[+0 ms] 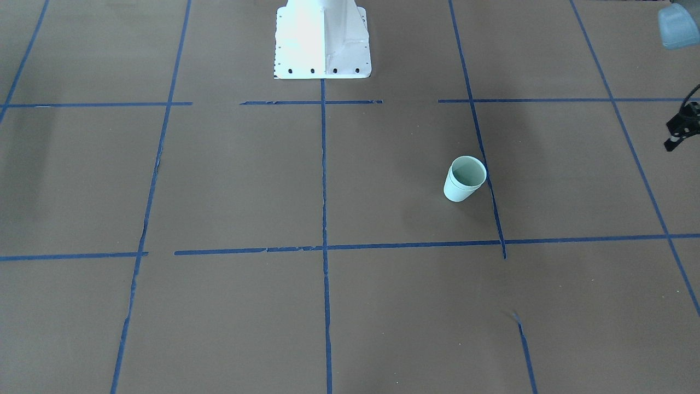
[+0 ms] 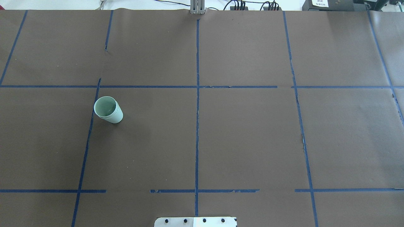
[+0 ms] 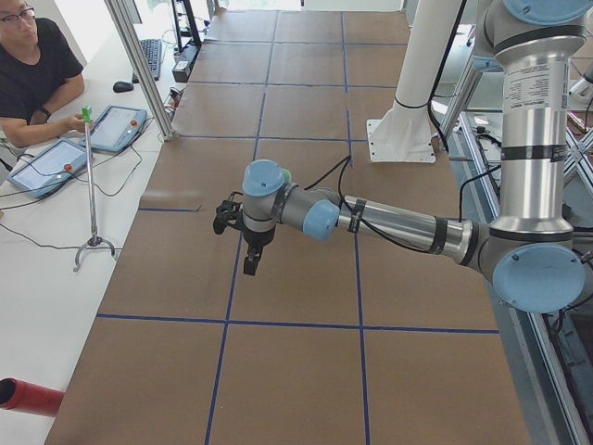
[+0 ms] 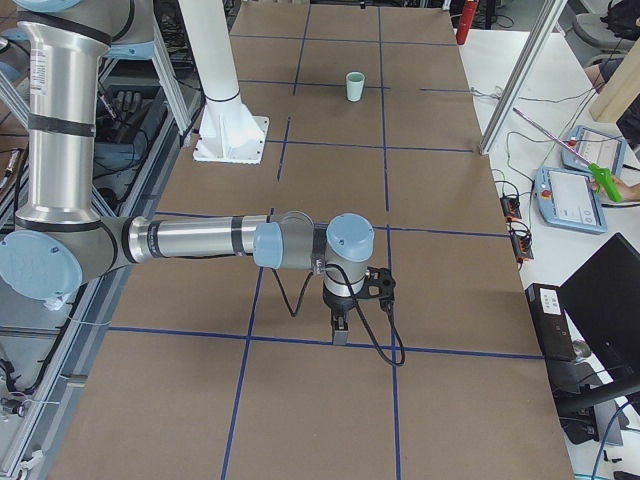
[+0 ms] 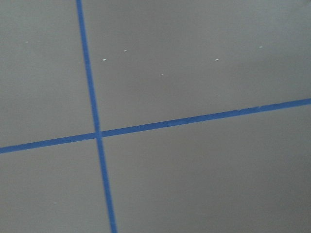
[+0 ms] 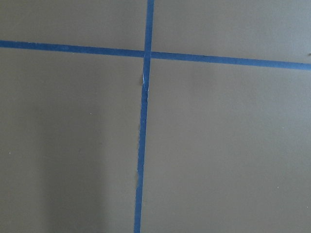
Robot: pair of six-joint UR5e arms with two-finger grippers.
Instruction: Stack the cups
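Two pale mint-green cups (image 1: 465,179) stand upright on the brown table, one nested inside the other, with the inner rim just above the outer. The pair also shows in the overhead view (image 2: 108,109) and far off in the exterior right view (image 4: 354,86). My left gripper (image 3: 250,262) hangs above the table at the table's left end, fingers pointing down; I cannot tell whether it is open or shut. Only a black edge of it shows in the front-facing view (image 1: 680,130). My right gripper (image 4: 340,330) hangs over a tape crossing, far from the cups; I cannot tell its state. Both wrist views show only paper and tape.
The white robot pedestal (image 1: 322,41) stands at mid-table on the robot's side. Blue tape lines (image 2: 197,104) grid the brown paper. An operator (image 3: 32,69) with tablets sits beside the table, next to a thin stand (image 3: 90,185). A red cylinder (image 3: 26,395) lies off the table.
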